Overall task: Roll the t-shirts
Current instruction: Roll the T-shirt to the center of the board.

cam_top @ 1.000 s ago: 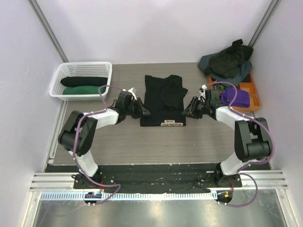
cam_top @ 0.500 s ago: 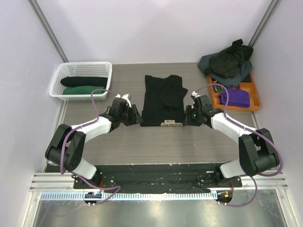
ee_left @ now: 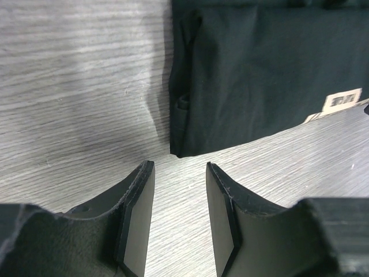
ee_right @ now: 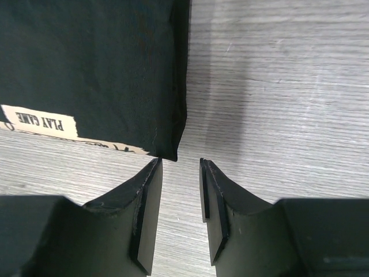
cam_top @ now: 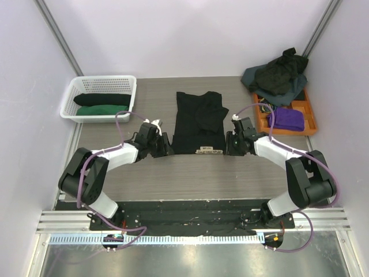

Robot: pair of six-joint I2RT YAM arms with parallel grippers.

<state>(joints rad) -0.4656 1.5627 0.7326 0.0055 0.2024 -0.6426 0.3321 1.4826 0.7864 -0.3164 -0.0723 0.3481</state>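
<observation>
Black is the main colour at the middle of the table: a folded black cloth t-shirt (cam_top: pixel 199 122) is laid flat as a long rectangle, its white label (cam_top: pixel 209 150) at the near edge. The left gripper (cam_top: pixel 166 144) is set just beside the near-left corner and the right gripper (cam_top: pixel 229 142) just beside the near-right corner. In both wrist views the jaws are seen parted with nothing between them, and each corner of the t-shirt (ee_left: pixel 259 75) (ee_right: pixel 86 57) is seen just ahead of the gap, not touched. Bare table is left on both long sides of the shirt and in front of its near edge.

Against the picture of a second ago, both grippers have been drawn nearer the arms' bases, from the shirt's long sides to its near corners, and the shirt has not been shifted.

The grey wood-grain table (cam_top: pixel 190 173) is enclosed by pale walls. A white plastic lattice basket (cam_top: pixel 81 86) is placed at far left, with a rolled black shirt (cam_top: pixel 102 100) and a rolled dark green shirt (cam_top: pixel 104 110) in it. At far right a heap of dark shirts (cam_top: pixel 277 75) is piled beside an orange tray (cam_top: pixel 311 118), in which a purple cloth (cam_top: pixel 286 119) is held.
</observation>
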